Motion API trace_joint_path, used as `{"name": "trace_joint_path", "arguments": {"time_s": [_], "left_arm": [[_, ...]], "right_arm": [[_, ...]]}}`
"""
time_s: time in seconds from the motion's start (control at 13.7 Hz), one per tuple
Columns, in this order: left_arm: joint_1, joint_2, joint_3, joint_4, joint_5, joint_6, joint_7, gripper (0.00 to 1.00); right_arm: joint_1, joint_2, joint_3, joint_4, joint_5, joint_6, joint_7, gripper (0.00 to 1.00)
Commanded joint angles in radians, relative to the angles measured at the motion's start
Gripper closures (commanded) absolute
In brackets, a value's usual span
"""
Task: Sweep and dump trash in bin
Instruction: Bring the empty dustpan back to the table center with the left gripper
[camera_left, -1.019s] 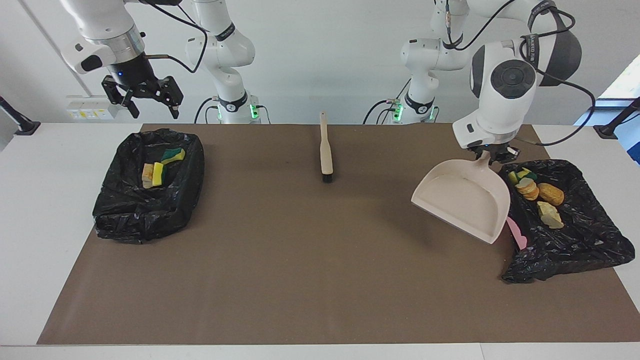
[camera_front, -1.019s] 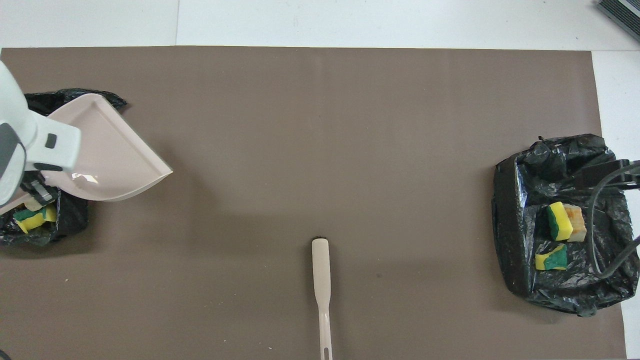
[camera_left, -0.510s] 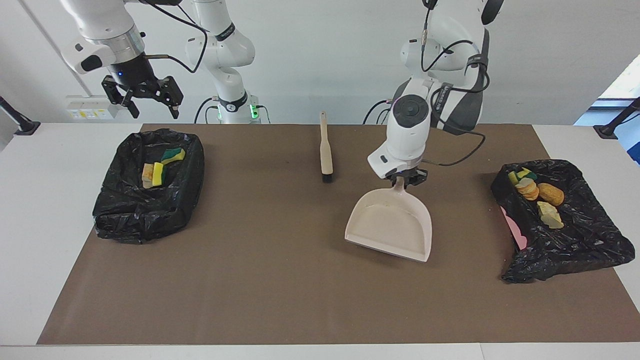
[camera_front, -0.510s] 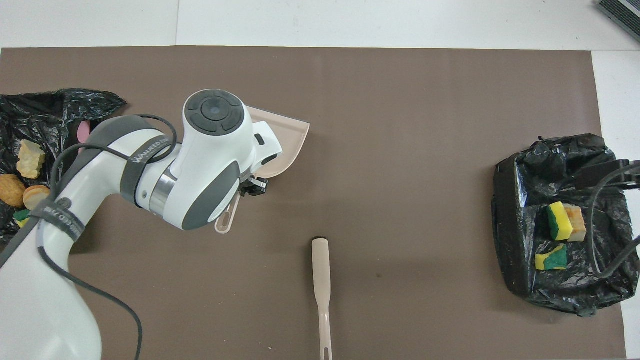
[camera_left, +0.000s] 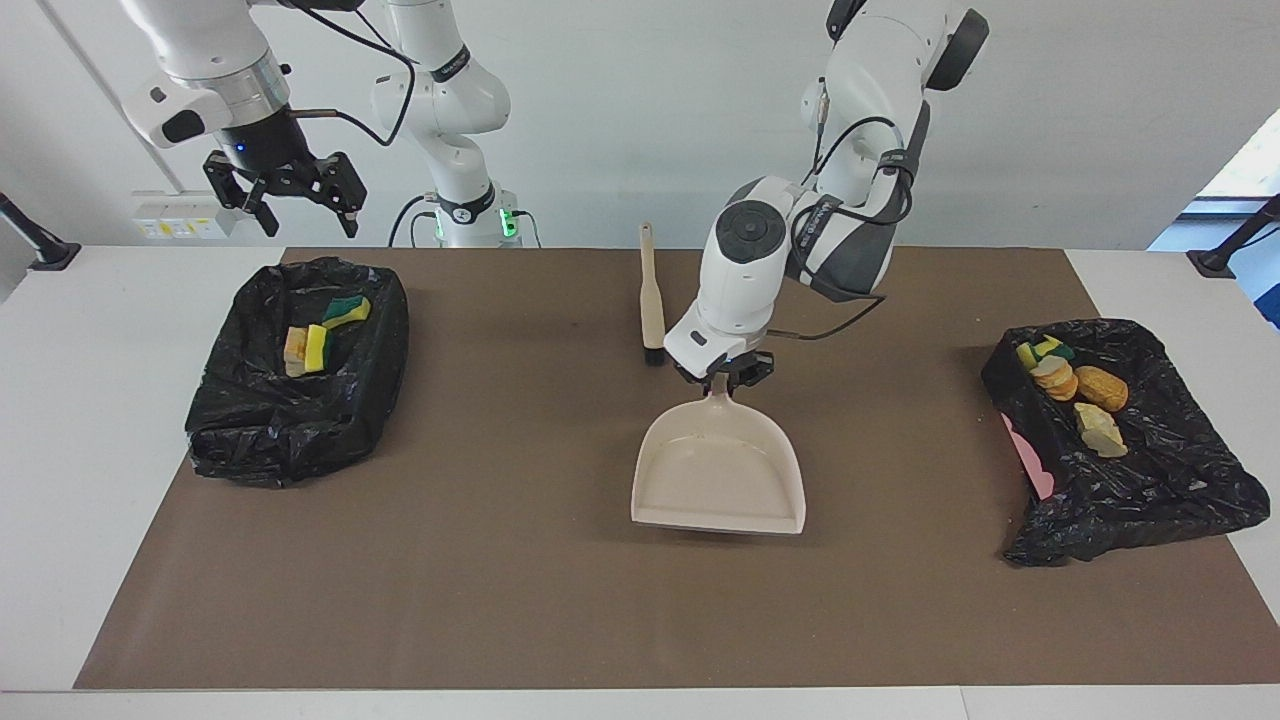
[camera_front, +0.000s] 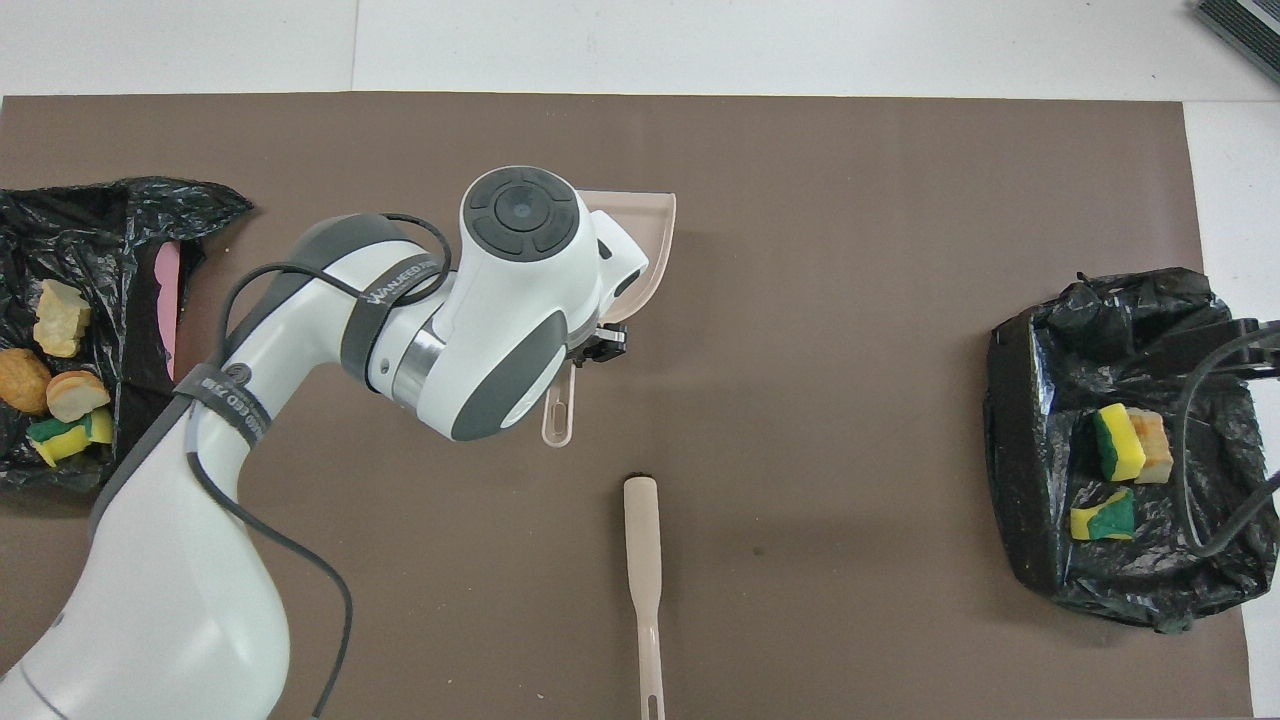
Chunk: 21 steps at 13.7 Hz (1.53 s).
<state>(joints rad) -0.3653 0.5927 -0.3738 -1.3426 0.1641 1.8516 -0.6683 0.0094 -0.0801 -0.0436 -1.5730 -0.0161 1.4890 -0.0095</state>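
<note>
I saw a smooth, glossy plastic dustpan (camera_left: 718, 478) at frame centre, crinkled shiny black plastic bin bags (camera_left: 300, 372) at both edges, and a matt brown mat (camera_left: 520, 560).

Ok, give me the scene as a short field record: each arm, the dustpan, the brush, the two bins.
left gripper: shut on dustpan handle, over the mat's middle
right gripper: open, raised over its end's bin, waiting
dustpan: empty
brush: lying on mat, nearer the robots than the dustpan
bin at left arm's end: bread pieces, sponge chunks
bin at right arm's end: sponge chunks, a bread piece
</note>
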Motion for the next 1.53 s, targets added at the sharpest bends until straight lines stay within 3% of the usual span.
{"name": "trace_joint_path", "arguments": {"time_s": [0.0,0.44,0.66,0.73,0.8,0.87,0.95,1.24,1.46], "left_arm": [[-0.056,0.12,0.039,0.163,0.026,-0.018,-0.048,1.0],[-0.046,0.102,0.035,0.1,0.035,-0.002,-0.037,1.0],[-0.049,0.032,0.038,-0.067,0.034,0.125,-0.034,1.0],[-0.049,0.03,0.036,-0.072,0.034,0.127,-0.034,0.87],[-0.047,0.029,0.036,-0.069,0.031,0.126,-0.034,0.61],[-0.044,0.027,0.038,-0.067,0.034,0.126,-0.033,0.24],[-0.043,0.016,0.038,-0.067,0.031,0.135,-0.033,0.0],[0.025,-0.105,0.045,-0.095,0.026,0.109,-0.031,0.0],[0.034,-0.218,0.159,-0.133,0.019,0.025,0.126,0.0]], "right_arm": [[-0.012,-0.007,0.008,-0.001,0.007,-0.009,-0.015,0.0],[-0.012,-0.007,0.008,-0.001,0.005,-0.009,-0.015,0.0],[-0.012,-0.007,0.008,-0.001,0.007,-0.009,-0.015,0.0],[-0.012,-0.007,0.008,-0.001,0.005,-0.009,-0.015,0.0],[-0.012,-0.007,0.008,-0.001,0.005,-0.009,-0.015,0.0],[-0.012,-0.007,0.01,-0.001,0.005,-0.009,-0.015,0.0],[-0.012,-0.007,0.008,-0.001,0.007,-0.009,-0.015,0.0],[-0.012,-0.007,0.008,-0.001,0.007,-0.009,-0.015,0.0],[-0.012,-0.007,0.01,-0.001,0.007,-0.009,-0.015,0.0]]}}
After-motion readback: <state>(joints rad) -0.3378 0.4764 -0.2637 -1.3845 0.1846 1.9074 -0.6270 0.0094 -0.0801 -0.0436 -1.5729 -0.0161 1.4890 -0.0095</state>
